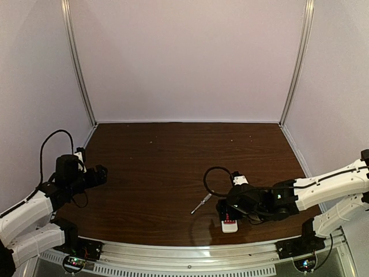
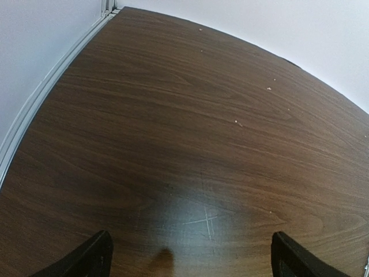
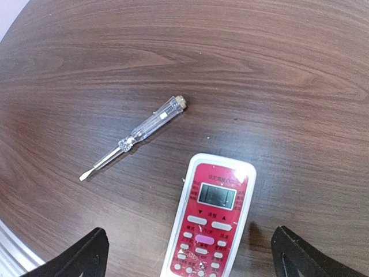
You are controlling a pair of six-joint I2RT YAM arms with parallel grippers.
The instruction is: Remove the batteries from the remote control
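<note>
So the remote control [image 3: 210, 222] is lying face up on the counter [image 1: 173, 156], red buttons and the little display pointing at the ceiling. It sits close to the near edge, right of centre. That means the back, where the battery door would be, is flat against the wood, so you can't tell whether the cover is on or off. No batteries show in any view, neither loose on the counter nor in a tool. My read is that basically nothing is unloaded yet.

Your right tool [image 3: 189, 242] hangs directly over the near half of the remote with its jaws wide apart, one finger on each side and well clear of the casing. It's gripping nothing. The screwdriver [image 3: 135, 135] lies just left of the remote and a bit farther back, close but not touching, with its tip pointing near-left.

Your left tool [image 2: 193, 254] is way over on the left side, also spread wide, above bare wood and holding nothing.

What's left looks like pretty much everything: flip the remote over, get the back open, and pull both cells out.
</note>
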